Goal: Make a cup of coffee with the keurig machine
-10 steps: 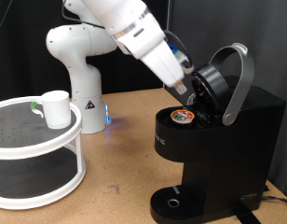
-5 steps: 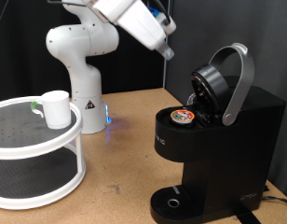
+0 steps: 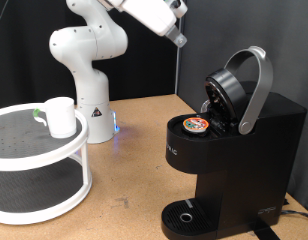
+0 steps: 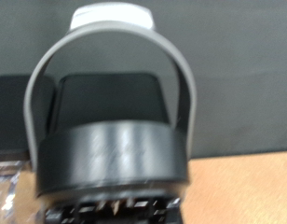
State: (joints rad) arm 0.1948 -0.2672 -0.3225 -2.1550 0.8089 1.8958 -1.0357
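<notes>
A: Where's the pincer (image 3: 180, 38)?

B: High in the exterior view, near twelve o'clock, well above the coffee machine (image 3: 239, 150). Its tip is barely visible there, so I can't tell how wide the fingers stand, and nothing shows between them.

A: And the machine?

B: At four o'clock on the wooden surface (image 3: 129, 165), lid (image 3: 234, 90) tipped up with the grey handle (image 4: 106, 65) arching over it. A coffee pod (image 3: 197, 124) sits in the open chamber.

A: The cup (image 3: 61, 116)?

B: At nine o'clock, upright on the top tier of a white round shelf (image 3: 39, 165), well apart from the machine.
</notes>
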